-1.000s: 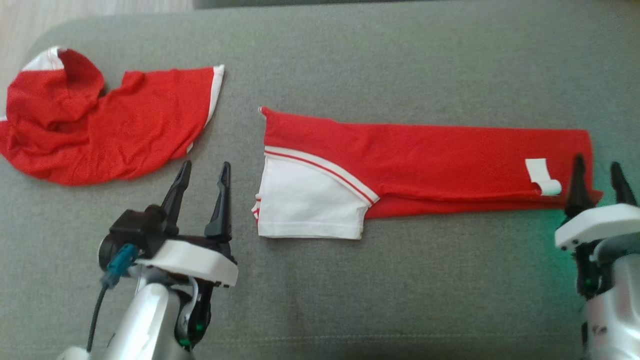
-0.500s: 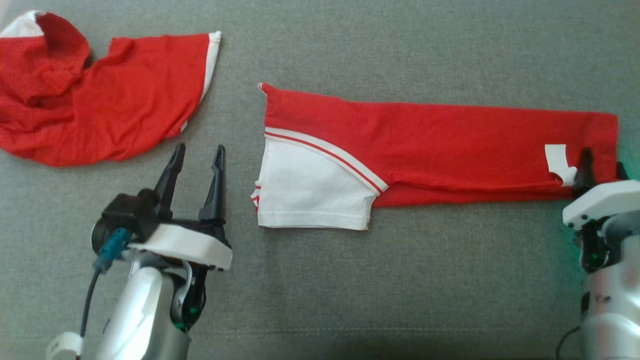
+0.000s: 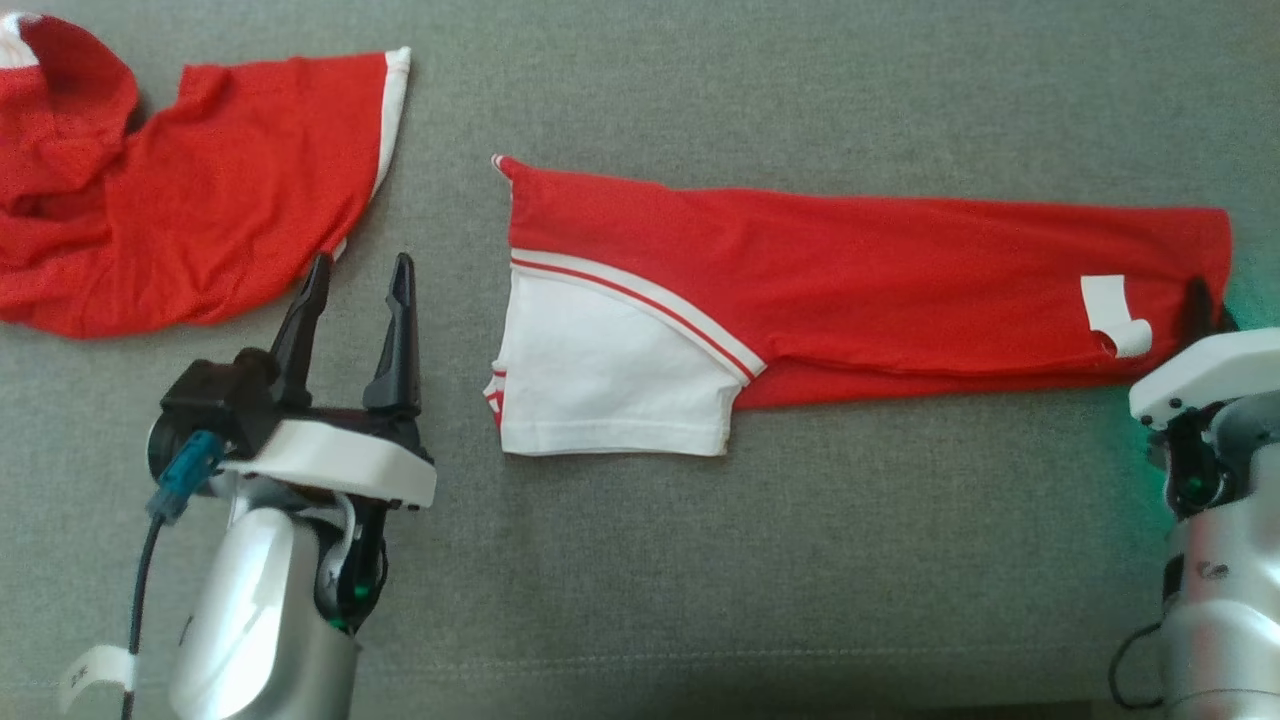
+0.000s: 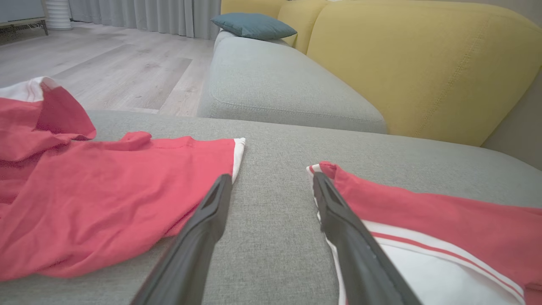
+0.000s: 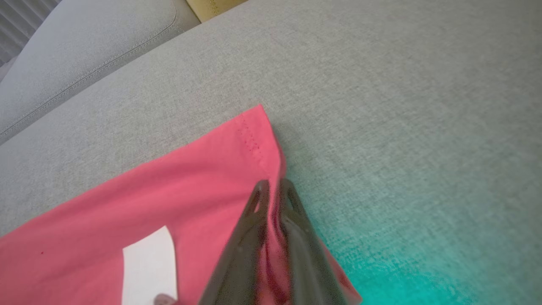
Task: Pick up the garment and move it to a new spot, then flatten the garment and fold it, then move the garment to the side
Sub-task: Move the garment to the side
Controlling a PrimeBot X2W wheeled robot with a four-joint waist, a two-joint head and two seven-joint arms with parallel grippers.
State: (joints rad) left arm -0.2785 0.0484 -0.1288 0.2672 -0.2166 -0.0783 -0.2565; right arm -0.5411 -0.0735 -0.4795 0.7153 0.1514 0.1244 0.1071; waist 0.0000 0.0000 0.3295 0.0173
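**Red garment (image 3: 900,270) clamped at its right end**

The garment is lying on the grey cushion (image 3: 800,560) as a long red strip, with a white sleeve (image 3: 600,390) at its left end and a white label (image 3: 1112,312) near its right. Its long axis is running left to right across the head view. The right gripper (image 5: 274,184) is clamping the right-end hem. The left gripper (image 3: 360,262) is hovering, fingers apart, beside the sleeve.

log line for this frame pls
right gripper: shut on right end of folded red shirt | left gripper: open, over grey cushion beside crumpled red garment
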